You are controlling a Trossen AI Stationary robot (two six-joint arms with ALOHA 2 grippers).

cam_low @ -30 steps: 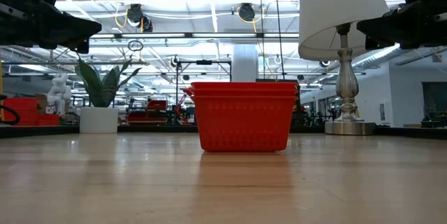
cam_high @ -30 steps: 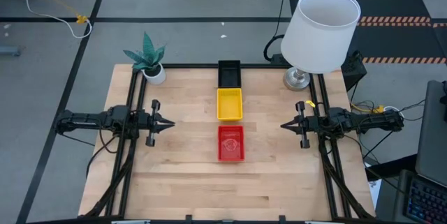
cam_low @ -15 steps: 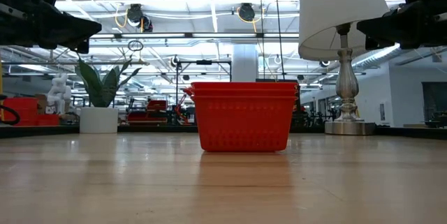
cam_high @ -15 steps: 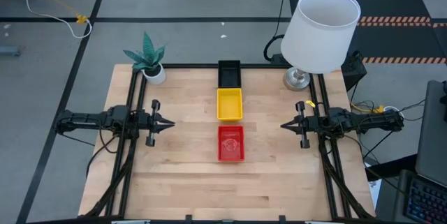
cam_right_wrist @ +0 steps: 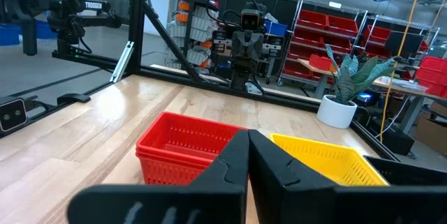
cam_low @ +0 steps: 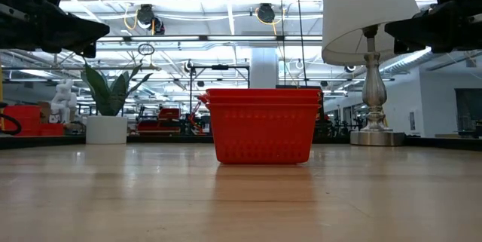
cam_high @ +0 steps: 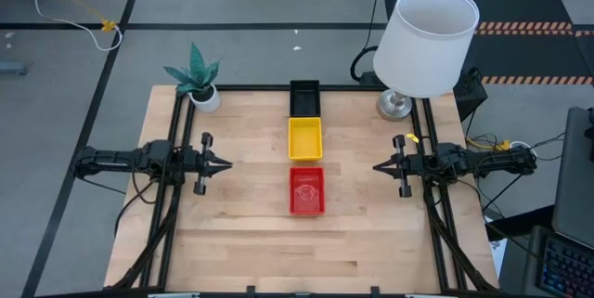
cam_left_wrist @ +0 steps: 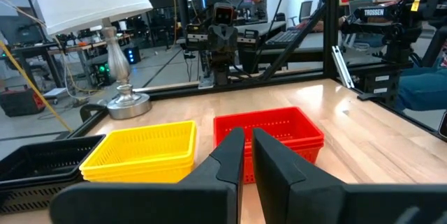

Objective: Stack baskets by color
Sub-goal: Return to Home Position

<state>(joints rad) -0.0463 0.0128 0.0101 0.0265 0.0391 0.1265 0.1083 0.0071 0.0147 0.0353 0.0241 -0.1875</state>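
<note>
Three stacks of baskets stand in a row down the table's middle, each resting on its bottom: black [cam_high: 304,98] at the far edge, yellow [cam_high: 305,138] in the middle, red [cam_high: 307,191] nearest. The low view shows only the red stack [cam_low: 262,125], with two nested rims. My left gripper [cam_high: 229,163] hangs level above the table left of the row, its fingers together but for a thin slit [cam_left_wrist: 248,155], nothing between them. My right gripper [cam_high: 375,167] hangs level to the right of the row, shut [cam_right_wrist: 248,140] and holding nothing. Both point at the row.
A white-shaded lamp [cam_high: 429,43] stands on its metal base [cam_high: 394,105] at the far right corner. A small potted plant [cam_high: 197,80] stands at the far left corner. Black frame rails run along both sides. Bare wood lies toward the near edge [cam_high: 306,261].
</note>
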